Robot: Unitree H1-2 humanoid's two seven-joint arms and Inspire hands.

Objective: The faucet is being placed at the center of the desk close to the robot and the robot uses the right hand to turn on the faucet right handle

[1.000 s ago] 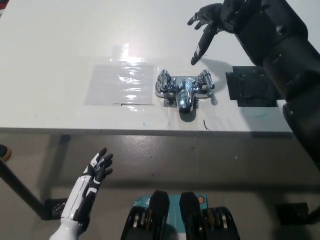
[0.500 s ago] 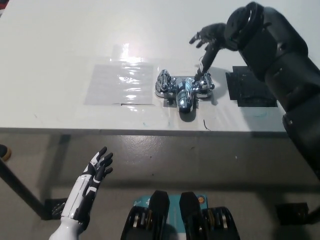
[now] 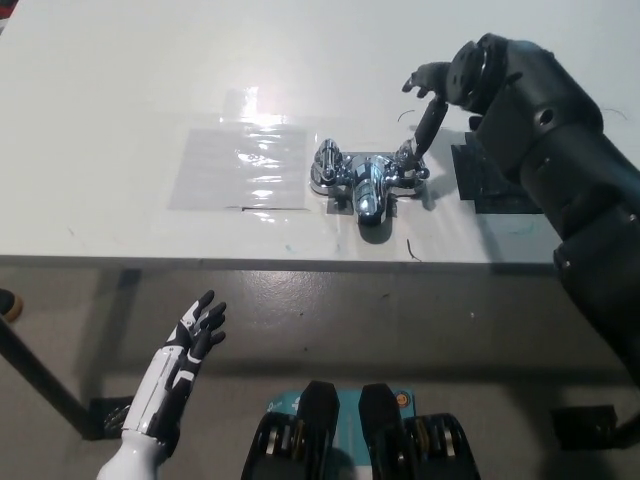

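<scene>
A chrome faucet (image 3: 366,180) with two handles stands on the white desk (image 3: 120,120), near its front edge at the middle. My black right hand (image 3: 432,95) hovers just behind the faucet's right handle (image 3: 410,163), fingers spread, with one long finger reaching down to touch the handle's top. It holds nothing. My white left hand (image 3: 185,350) rests below the desk edge at the lower left, fingers apart and holding nothing.
A clear plastic sheet (image 3: 240,165) lies flat left of the faucet. A black pad (image 3: 495,180) lies right of the faucet, partly under my right arm. The desk's front edge runs just below the faucet.
My right hand came down and toward me from behind the faucet until a finger met the right handle, then shifted right. The left hand has stayed put.
</scene>
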